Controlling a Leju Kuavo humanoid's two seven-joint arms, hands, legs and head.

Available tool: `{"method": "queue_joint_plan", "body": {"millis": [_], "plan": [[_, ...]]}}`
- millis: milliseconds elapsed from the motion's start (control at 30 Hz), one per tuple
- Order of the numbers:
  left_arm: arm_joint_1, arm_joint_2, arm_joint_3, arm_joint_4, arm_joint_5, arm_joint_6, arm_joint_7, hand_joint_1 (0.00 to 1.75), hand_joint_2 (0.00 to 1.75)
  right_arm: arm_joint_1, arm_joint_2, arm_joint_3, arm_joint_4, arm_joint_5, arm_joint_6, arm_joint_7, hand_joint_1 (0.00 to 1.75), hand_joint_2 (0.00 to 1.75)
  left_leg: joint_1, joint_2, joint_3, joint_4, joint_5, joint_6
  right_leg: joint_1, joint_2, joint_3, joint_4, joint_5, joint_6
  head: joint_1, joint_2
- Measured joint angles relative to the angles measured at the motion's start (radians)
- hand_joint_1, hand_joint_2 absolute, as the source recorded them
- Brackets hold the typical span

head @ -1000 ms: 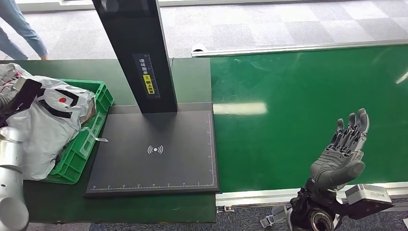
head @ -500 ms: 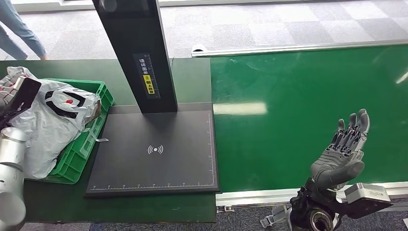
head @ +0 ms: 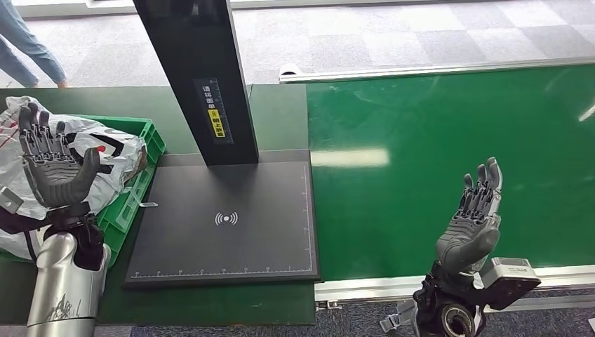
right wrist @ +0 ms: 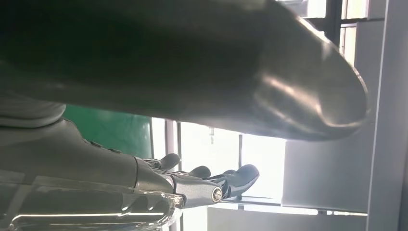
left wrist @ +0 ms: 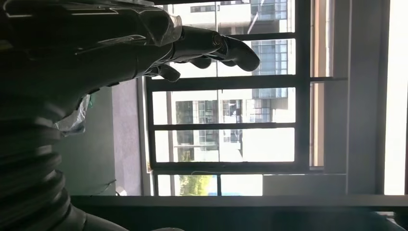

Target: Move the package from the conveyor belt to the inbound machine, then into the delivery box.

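Note:
The package (head: pixel 112 151), a crumpled white plastic bag with black and red print, lies in the green delivery box (head: pixel 121 207) at the left and spills over the box's near side. My left hand (head: pixel 52 163) is raised in front of it, fingers spread, holding nothing. The black inbound machine plate (head: pixel 226 225) with its dark post (head: pixel 203 77) lies bare beside the box. My right hand (head: pixel 473 221) hovers open over the near edge of the green conveyor belt (head: pixel 449 140), fingers pointing up. In the wrist views both hands, left (left wrist: pixel 144 43) and right (right wrist: pixel 159 185), show empty fingers.
A person's legs (head: pixel 24 45) stand on the tiled floor at the far left, beyond the dark green table (head: pixel 281 112). The belt's metal rail (head: pixel 393 284) runs along the near edge by my right wrist.
My left hand moved sideways into view with its fingers spread; the bag stayed in the box. My right hand shifted slightly left and lower.

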Motion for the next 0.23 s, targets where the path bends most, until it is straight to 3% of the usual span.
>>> {"method": "queue_joint_plan", "body": {"millis": [233], "plan": [[0.040,-0.011,-0.030,-0.096,0.008,0.004,0.000,0.00,1.75,0.000,-0.006,0.005,0.015,0.001,0.001,0.000,0.00,0.00,0.001,0.000,0.001,0.000,0.001,0.000,0.001,0.000,0.001,0.000,0.000,0.000,0.000,0.000]]}}
